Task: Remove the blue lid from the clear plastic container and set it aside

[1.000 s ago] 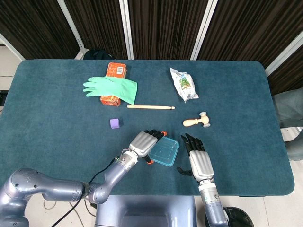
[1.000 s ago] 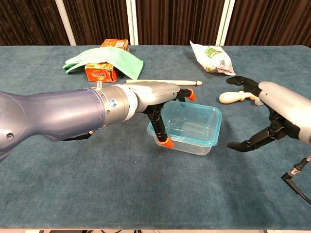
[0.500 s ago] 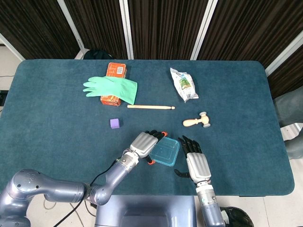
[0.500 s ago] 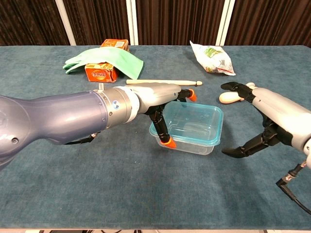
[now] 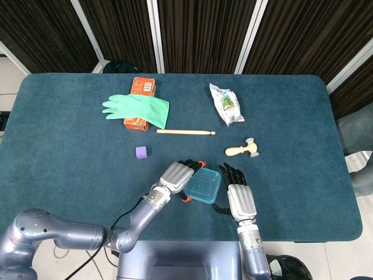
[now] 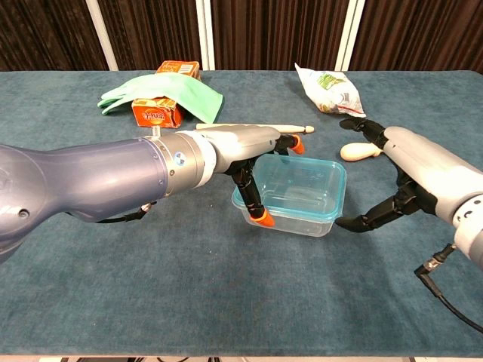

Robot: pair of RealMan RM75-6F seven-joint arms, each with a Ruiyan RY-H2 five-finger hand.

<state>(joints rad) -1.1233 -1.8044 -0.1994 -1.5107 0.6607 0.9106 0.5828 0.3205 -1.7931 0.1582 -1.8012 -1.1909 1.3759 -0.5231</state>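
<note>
The container sits on the table near the front edge, between the two hands. The blue lid is seated on top of it; no gap shows between lid and rim in either view, so the lid is judged not yet removed.

The left hand holds the container at its left end. Its orange-tipped fingers wrap down over that side, and one fingertip shows past the far corner. This hand appears to be bracing the container, not lifting the lid.

The right hand sits just beside the right end of the container. Its fingers are spread apart and curved, holding nothing. The lowest fingertip is close to the container's right wall; contact cannot be confirmed.

Status: the container is steadied and the right hand is positioned for a grasp. Remaining steps, as judged: close the right hand on the lid edge, peel the lid off, and place it on a bare part of the table.
</note>
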